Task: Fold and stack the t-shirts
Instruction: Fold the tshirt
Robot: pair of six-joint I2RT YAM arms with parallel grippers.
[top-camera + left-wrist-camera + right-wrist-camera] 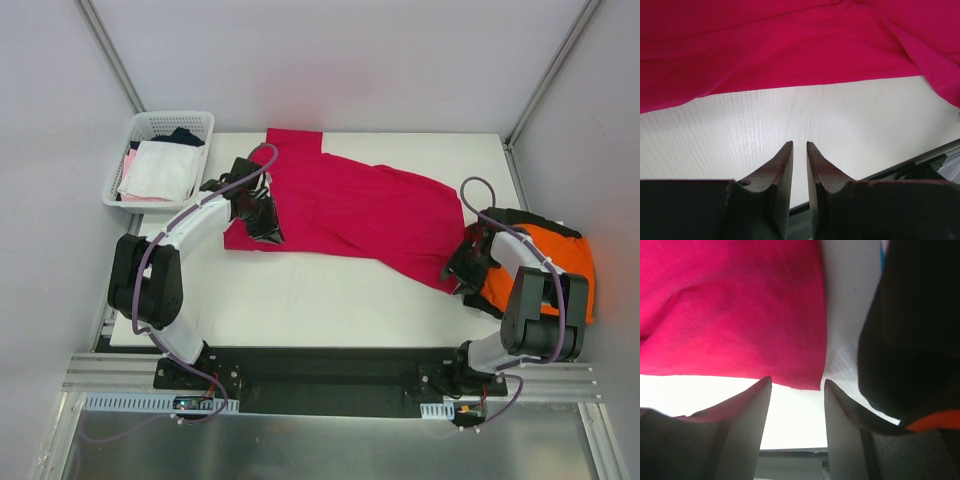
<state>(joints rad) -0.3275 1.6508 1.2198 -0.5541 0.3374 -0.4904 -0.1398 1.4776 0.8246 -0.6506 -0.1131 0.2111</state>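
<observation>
A crimson-magenta t-shirt (350, 210) lies spread slantwise across the white table (300, 300). My left gripper (262, 222) hovers at its left edge. In the left wrist view the crimson shirt (780, 45) lies beyond the left gripper (800, 143), whose jaws stand a narrow gap apart with nothing between them. My right gripper (462, 270) is at the shirt's lower right corner. The right gripper (797, 380) is open, and the crimson hem (805, 375) sits just past its tips. An orange t-shirt (572, 265) with a black t-shirt (520, 218) under it lies at the table's right edge.
A white mesh basket (170, 117) with white, pink and dark garments stands off the table's back left corner. Grey walls close in the table on three sides. The black cloth (910, 330) hangs close by the right gripper's right finger.
</observation>
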